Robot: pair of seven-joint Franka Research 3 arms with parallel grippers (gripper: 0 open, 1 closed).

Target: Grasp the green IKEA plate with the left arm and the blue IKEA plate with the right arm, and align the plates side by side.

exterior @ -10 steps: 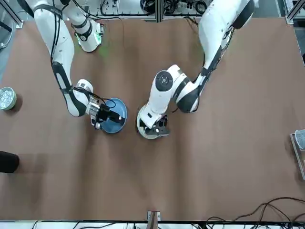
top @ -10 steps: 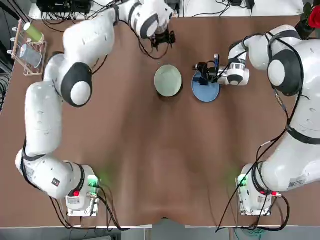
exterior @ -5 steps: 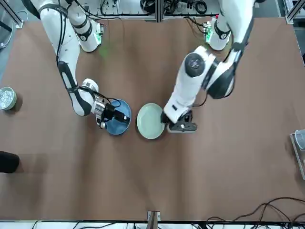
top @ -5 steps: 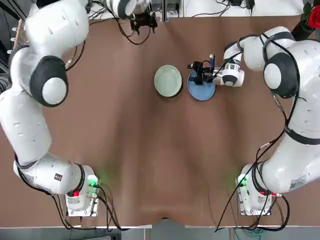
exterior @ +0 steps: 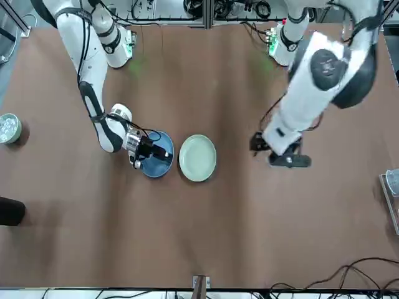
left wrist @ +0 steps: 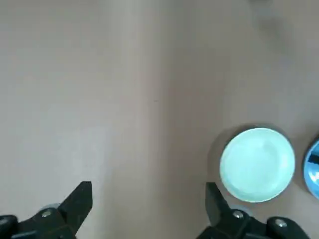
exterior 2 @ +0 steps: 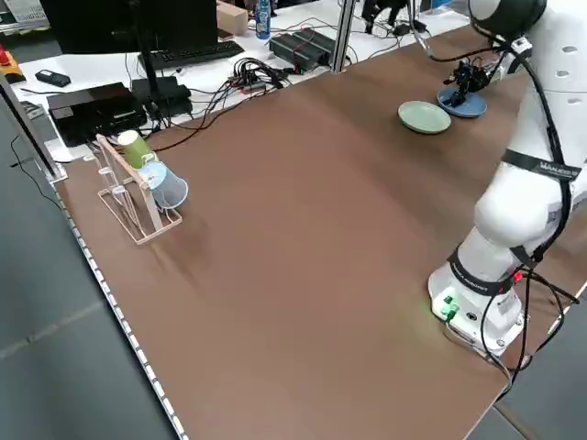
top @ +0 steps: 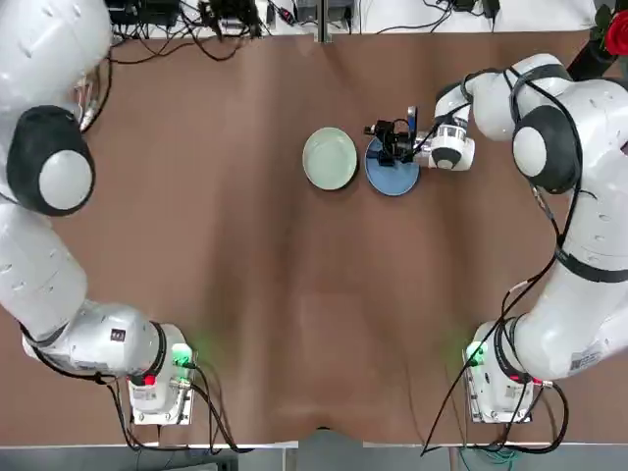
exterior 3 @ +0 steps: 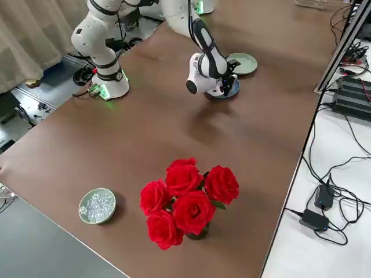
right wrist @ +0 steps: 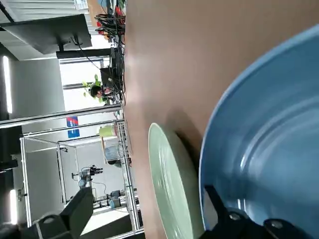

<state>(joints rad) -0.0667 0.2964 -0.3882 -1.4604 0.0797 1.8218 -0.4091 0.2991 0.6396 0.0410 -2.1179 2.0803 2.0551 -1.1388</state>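
The green IKEA plate (top: 330, 158) lies flat at the table's middle far part, free of both grippers. Right beside it, with a narrow gap, sits the blue IKEA plate (top: 392, 169). My right gripper (top: 385, 145) reaches in sideways over the blue plate (right wrist: 269, 149). It is open, with one finger (right wrist: 215, 198) low on the plate's inner surface and the other up in the air. My left gripper (exterior: 267, 149) hangs high above the table, away from the green plate (left wrist: 256, 164). It is open and holds nothing.
A wooden rack with cups (exterior 2: 138, 183) stands at the robot's far left. A vase of red roses (exterior 3: 185, 197) and a small dish of clear beads (exterior 3: 97, 205) stand at the far right. Cables and electronics (exterior 2: 303, 46) lie beyond the far edge.
My left gripper has moved clear of the green plate, risen and swung away toward the robot's left. The right gripper has slid the blue plate a little closer to the green one.
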